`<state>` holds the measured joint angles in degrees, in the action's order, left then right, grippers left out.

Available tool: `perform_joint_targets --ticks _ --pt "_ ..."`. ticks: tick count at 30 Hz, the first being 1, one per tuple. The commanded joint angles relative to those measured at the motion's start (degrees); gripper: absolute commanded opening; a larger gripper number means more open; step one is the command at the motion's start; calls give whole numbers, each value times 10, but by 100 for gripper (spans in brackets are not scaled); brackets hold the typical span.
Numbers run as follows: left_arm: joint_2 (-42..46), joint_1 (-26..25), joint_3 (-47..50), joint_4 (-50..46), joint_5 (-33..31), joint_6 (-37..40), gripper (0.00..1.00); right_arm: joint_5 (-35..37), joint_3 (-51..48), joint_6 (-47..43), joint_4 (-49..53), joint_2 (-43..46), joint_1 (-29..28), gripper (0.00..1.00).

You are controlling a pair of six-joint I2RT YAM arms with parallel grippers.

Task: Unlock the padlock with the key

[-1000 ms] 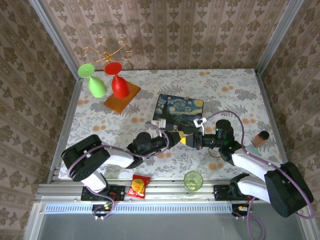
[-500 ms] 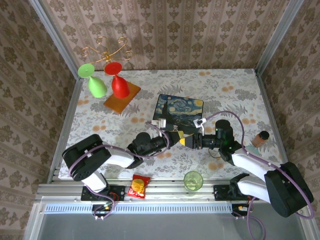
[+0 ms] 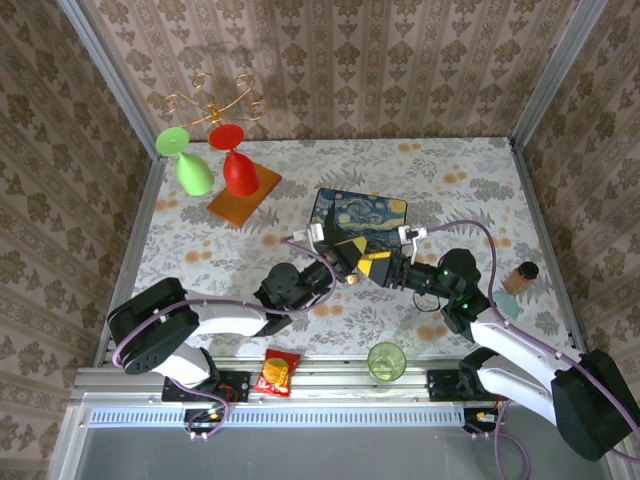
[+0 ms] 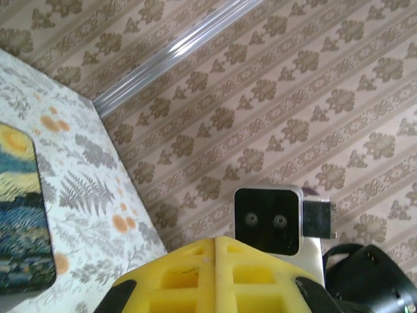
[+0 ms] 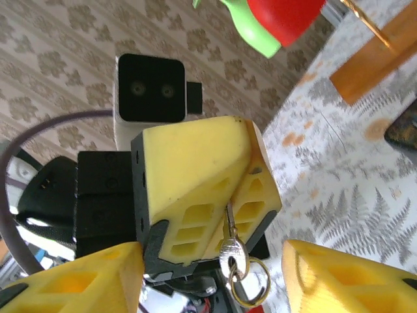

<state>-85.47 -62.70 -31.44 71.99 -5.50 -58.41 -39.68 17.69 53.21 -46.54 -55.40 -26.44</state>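
Note:
A small silver key [image 5: 230,250] with a wire ring [image 5: 250,287] hangs from the tips of my left gripper [image 3: 349,254], whose yellow fingers [image 5: 195,195] are shut on its blade. In the left wrist view that gripper [image 4: 217,242] shows its pads pressed together, facing the right arm's camera [image 4: 268,220]. My right gripper [image 3: 377,266] stands open just in front of it, and its fingers [image 5: 71,282] flank the key without touching it. Both grippers meet at the near edge of the painted box [image 3: 372,215]. The padlock shows just below my left gripper's fingers.
A green glass [image 3: 190,168] and a red glass [image 3: 237,166] hang upside down on a wooden stand [image 3: 245,196] at the back left. A green cup [image 3: 386,361] and a snack packet [image 3: 277,371] lie by the near rail. A brown object [image 3: 521,276] stands at the right.
The right gripper has opened and let go of the key, which the left gripper now pinches shut. Both grippers have shifted a little toward the painted box.

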Motion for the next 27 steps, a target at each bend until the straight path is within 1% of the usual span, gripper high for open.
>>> perform_joint_targets --ticks 1,4,8,14,16,20,27 --pt "33 -15 -27 20 -27 31 0 42 -25 62 -109 -12 -4 53" --pt "42 -16 -20 20 -40 33 0 52 -42 85 -167 -16 -5 52" --pt "46 -21 -15 22 -48 34 0 54 -37 93 -198 -21 -18 45" --pt "51 -23 -13 24 -50 36 0 59 -31 105 -265 -50 -21 44" --pt "53 -22 -9 25 -55 36 0 55 -24 106 -269 -60 -21 43" --pt "56 -21 -6 25 -54 34 0 56 -19 106 -272 -70 -22 37" --pt "48 -19 -9 25 -55 31 0 59 -14 102 -276 -69 -29 35"
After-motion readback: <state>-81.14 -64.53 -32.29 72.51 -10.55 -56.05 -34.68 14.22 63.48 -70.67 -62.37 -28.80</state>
